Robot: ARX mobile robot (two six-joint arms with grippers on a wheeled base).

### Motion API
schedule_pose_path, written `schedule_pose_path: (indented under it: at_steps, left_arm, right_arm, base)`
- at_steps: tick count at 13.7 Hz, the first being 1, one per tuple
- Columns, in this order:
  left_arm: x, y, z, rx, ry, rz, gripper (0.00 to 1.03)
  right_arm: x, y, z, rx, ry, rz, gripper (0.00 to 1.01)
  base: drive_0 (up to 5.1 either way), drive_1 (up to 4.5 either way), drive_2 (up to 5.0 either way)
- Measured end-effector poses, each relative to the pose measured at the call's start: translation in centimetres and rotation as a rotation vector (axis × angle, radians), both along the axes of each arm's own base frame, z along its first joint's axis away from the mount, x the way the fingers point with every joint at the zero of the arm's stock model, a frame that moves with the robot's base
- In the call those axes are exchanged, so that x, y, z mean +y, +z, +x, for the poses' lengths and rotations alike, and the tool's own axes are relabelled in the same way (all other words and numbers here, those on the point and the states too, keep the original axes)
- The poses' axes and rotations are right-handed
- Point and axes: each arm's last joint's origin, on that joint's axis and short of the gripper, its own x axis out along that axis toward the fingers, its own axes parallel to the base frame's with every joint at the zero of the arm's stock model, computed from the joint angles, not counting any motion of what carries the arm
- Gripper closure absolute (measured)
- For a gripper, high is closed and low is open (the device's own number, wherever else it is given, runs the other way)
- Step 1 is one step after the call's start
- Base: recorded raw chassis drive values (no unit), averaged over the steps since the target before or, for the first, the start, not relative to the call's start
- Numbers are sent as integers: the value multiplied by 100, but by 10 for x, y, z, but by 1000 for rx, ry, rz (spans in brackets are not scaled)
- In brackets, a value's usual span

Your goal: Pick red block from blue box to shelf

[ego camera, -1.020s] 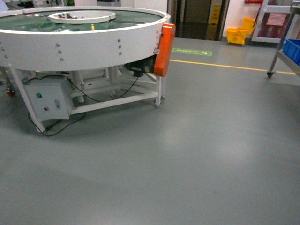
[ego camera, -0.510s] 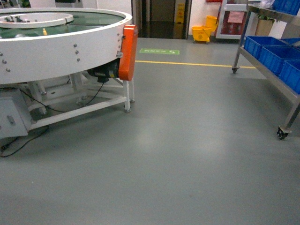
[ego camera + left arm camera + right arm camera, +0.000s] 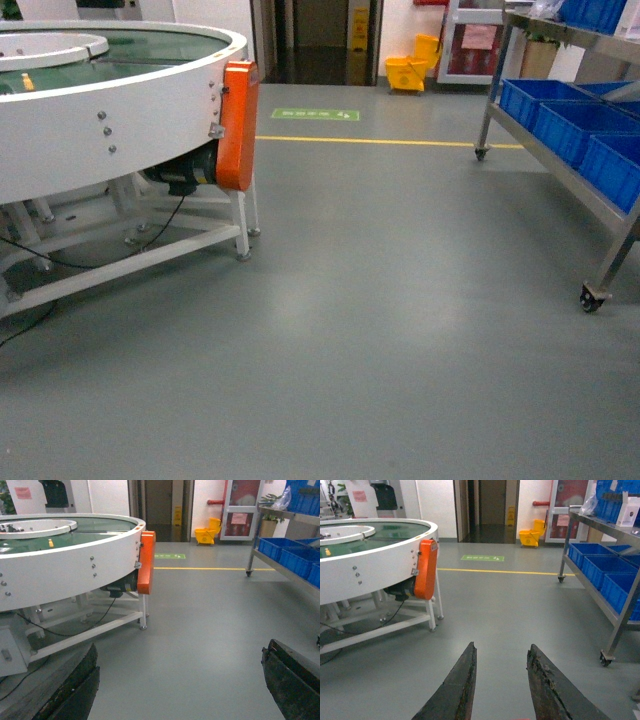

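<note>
Head: shelf at right edge carrying a blue box among a row of blue bins, round white conveyor table left, red block not visible | Left wrist: left gripper fingers wide apart, empty | Right wrist: right gripper fingers closed on the red block, shelf right.

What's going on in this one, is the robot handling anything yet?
Yes. Only the left gripper is empty: the left gripper has its fingers spread wide, and the right gripper is mostly closed on the red block. The robot faces open grey floor, with a round white conveyor table on its left and the shelf carrying blue box bins on its right. A bit of the red block shows in the right wrist view, so the pick has begun.
</note>
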Motion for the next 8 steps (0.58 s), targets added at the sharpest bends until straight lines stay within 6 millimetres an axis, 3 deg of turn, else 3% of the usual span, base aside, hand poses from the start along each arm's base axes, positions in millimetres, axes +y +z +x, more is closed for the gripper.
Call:
schedule_pose_path:
  at_steps: [8]
  left_arm:
    - [0,0,0,2,0,0,5]
  right_arm:
    - [0,0,0,2,0,0,76]
  base:
    - [18,419,-384]
